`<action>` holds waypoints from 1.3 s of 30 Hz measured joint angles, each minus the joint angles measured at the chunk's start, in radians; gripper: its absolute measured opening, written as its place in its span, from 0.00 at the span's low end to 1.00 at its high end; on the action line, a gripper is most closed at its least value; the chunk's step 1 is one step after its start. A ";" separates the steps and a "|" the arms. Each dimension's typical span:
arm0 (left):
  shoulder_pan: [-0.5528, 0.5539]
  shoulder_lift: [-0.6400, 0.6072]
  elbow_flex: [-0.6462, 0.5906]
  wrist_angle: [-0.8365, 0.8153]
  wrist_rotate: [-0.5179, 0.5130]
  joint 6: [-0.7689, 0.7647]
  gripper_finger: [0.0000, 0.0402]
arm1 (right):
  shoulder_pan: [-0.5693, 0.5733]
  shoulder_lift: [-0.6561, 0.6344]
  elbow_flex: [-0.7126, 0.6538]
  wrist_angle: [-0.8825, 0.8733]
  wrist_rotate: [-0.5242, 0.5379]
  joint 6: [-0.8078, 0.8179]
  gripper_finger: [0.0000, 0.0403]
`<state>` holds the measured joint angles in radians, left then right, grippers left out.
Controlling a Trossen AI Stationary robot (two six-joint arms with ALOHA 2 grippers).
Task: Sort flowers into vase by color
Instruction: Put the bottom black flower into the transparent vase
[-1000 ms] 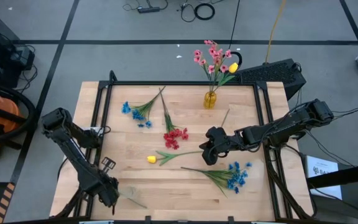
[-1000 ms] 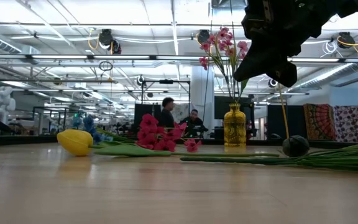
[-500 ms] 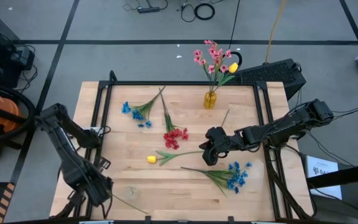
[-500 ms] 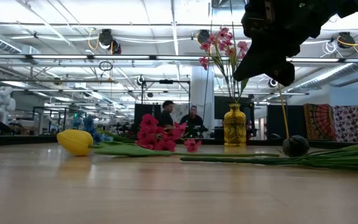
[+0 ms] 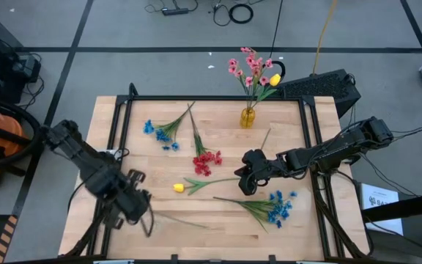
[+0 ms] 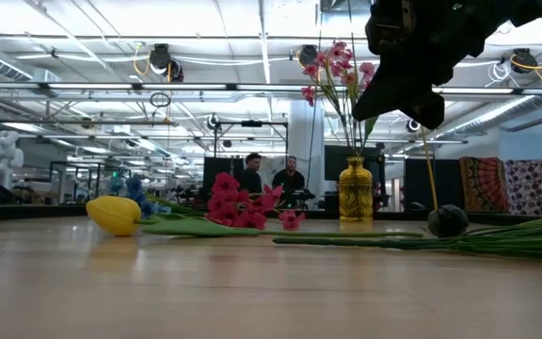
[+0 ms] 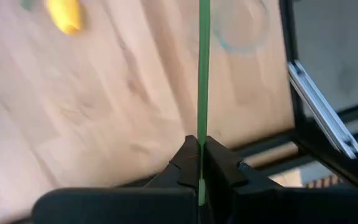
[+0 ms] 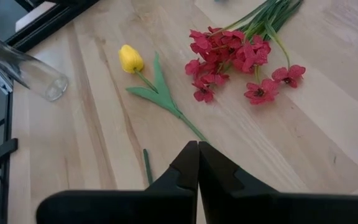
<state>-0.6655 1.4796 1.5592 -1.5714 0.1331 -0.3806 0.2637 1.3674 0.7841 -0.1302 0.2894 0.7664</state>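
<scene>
A yellow vase (image 5: 247,117) stands at the table's far edge and holds pink sprigs (image 5: 249,70) and a yellow bud (image 5: 275,79). Lying on the wood are two blue flowers (image 5: 160,133) (image 5: 273,207), a red one (image 5: 206,161) and a yellow tulip (image 5: 178,188). Near the front left, my left gripper (image 5: 143,213) is shut on a thin green stem (image 5: 185,220); its bloom does not show. My right gripper (image 5: 246,183) hovers shut and empty over the middle, above the tulip's stem end (image 8: 194,130). My left gripper pinches the thin green stem (image 7: 202,124) between its two fingers, which point down from above. The stem runs out past the fingertips toward the table's right. Which end of the stem it has cannot be told.
A black metal frame (image 5: 123,132) runs around the tabletop. A clear glass vessel (image 8: 30,74) sits near the front edge. A dark round head (image 6: 448,219) rests on the wood at the right. Two people (image 6: 271,177) are in the room far behind.
My left gripper has risen from the near left corner and swung toward the table's right and a little toward the far edge. It has stayed shut on the stem, whose free end has come along toward the middle.
</scene>
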 joint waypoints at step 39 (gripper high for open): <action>0.814 0.230 0.008 0.340 0.286 0.038 0.01 | 0.052 0.298 0.426 -0.017 0.443 -1.178 0.00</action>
<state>0.1484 1.7092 1.5677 -1.2309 0.4191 -0.3422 0.3156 1.6655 1.2105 -0.1472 0.7323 -0.4114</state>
